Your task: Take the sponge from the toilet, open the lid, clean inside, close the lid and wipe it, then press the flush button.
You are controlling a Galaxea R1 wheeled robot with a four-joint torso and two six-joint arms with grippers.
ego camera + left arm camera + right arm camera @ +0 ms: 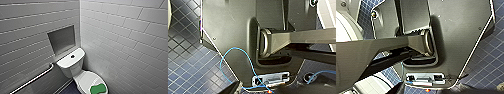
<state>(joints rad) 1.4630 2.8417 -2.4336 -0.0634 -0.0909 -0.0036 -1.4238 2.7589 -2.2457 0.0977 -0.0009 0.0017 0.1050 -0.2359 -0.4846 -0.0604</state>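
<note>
**A:** Where is the sponge (98,88)?

**B:** On the toilet (75,71), lying flat on the lid (85,78) near its front edge. It is bright green against all that white.

**A:** And the bowl – anything in it?

**B:** Cannot say. The lid is down over it, so the inside is hidden. The tank (68,67) behind is closed too, with the flush button (72,56) dark and round in the middle of its top.

**A:** What else holds anything here?

**B:** There is a square niche (61,39) set into the tiled wall just above the tank; I see its grey back and sides. A grab bar (35,78) slants along the same wall, beside the tank and lower.

**A:** The robot's hands?

**B:** The left gripper (273,91) and the right gripper (432,91) both hang low by the robot's own dark body, over the blue tiled floor (183,62), well apart from the sponge. Spread or pressed together – I cannot tell for either. A thin blue cable (235,50) loops across the body on the left side.
</note>
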